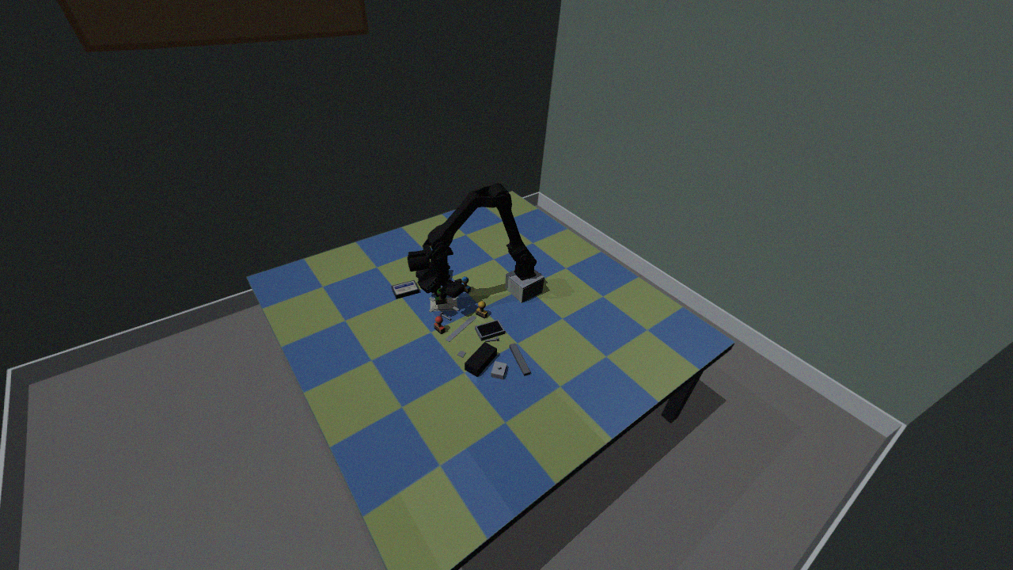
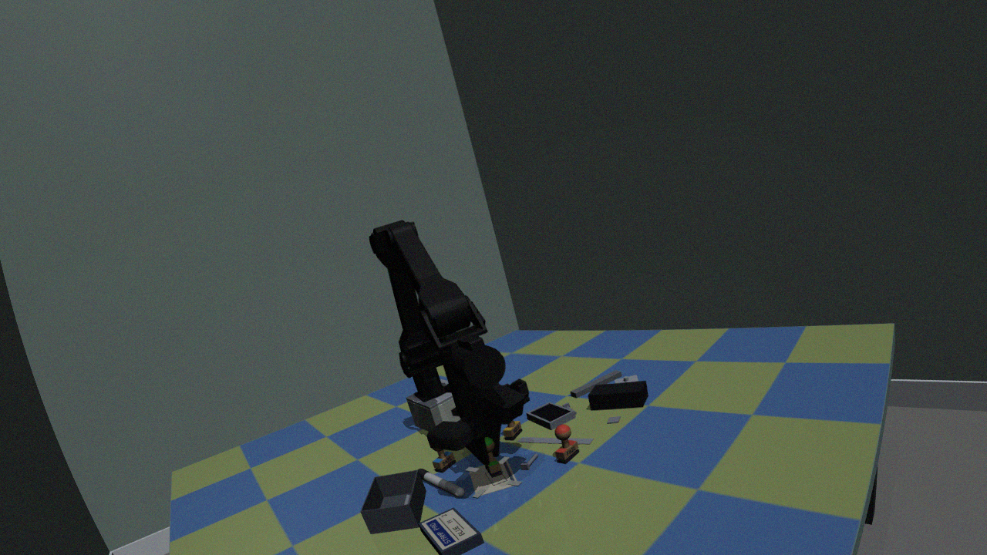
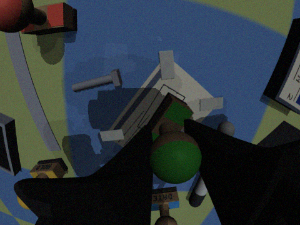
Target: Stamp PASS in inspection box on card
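Observation:
My gripper (image 1: 440, 293) (image 2: 489, 454) (image 3: 167, 127) is shut on the green-knobbed stamp (image 2: 488, 442) (image 3: 175, 160), its block low over the card (image 2: 488, 489) (image 3: 190, 82). The block covers part of the card's outlined box (image 3: 174, 89); whether its underside touches the card is hidden. Strips hold the card's corners. The black open pad (image 1: 490, 329) (image 2: 550, 415) (image 3: 7, 150) lies apart, and the flat case labelled STAMP PAD (image 1: 405, 288) (image 2: 452, 531) (image 3: 289, 90) lies on the card's other side.
Red (image 1: 439, 325) (image 2: 565, 449) (image 3: 56, 19), yellow HOLD (image 2: 512, 430) (image 3: 47, 167) and blue DATE (image 2: 442, 461) (image 3: 165, 197) stamps stand around the card. A bolt-like piece (image 3: 97, 82), a marker (image 2: 442, 483), a grey open box (image 2: 393, 519), a long strip (image 3: 31, 94) and a black block (image 1: 480, 359) (image 2: 618, 396) lie nearby.

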Robot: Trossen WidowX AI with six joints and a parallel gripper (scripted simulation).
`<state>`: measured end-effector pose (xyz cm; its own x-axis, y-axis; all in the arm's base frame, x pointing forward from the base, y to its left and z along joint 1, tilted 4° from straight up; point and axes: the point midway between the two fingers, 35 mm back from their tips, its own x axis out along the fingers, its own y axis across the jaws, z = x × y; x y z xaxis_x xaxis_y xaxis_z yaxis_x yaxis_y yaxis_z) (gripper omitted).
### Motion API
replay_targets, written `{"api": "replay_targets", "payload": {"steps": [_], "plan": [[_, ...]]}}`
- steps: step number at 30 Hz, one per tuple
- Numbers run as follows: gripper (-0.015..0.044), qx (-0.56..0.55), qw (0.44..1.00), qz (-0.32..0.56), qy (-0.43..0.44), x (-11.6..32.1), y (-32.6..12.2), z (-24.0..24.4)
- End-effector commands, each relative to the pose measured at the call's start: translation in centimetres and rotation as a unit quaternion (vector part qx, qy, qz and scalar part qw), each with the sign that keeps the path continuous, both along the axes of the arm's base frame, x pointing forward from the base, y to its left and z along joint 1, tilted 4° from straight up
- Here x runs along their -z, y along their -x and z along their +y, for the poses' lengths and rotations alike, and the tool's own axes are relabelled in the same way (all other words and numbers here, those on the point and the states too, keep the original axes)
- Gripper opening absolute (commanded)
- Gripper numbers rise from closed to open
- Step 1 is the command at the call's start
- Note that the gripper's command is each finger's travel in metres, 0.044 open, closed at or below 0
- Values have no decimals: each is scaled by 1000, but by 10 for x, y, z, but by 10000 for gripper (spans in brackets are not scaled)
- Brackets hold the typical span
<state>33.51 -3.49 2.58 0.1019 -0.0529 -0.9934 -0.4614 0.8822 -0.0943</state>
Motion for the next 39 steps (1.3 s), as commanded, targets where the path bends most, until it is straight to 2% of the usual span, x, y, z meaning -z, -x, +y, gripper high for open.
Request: {"api": "replay_targets", "payload": {"steps": [1,39], "plan": [[0,-3,1000,2,-2,4,1,0],[0,-3,1000,2,-3,15,1,0]]}}
